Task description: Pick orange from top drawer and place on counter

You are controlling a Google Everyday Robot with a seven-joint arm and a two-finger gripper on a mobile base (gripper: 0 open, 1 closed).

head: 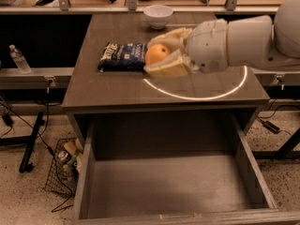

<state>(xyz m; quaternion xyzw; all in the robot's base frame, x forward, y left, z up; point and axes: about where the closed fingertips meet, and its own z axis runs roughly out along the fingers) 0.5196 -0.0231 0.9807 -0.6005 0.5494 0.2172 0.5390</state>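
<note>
1. Gripper [155, 55] is over the desk [112, 86], mid-left of the top, at the end of the white arm [239, 41] reaching in from the right.
2. Jaws: tan, clamped on the orange [157, 53], one above it and one below.
3. Orange is held over the desk, just right of the dark snack bag [123, 56] and near the left edge of the glowing white circle [187, 96]. The lower jaw is well clear of the desk surface.
4. Top drawer [164, 191] is pulled fully out below the desk front; only its bare bottom & low walls show.
5. White bowl [158, 15] sits at the desk's far edge, apart from the gripper.
6. Off the desk: water bottle [19, 59] stands on the rail shelf at left; wire basket [63, 165] w/ odds & ends sits on the floor by the drawer's left side.
</note>
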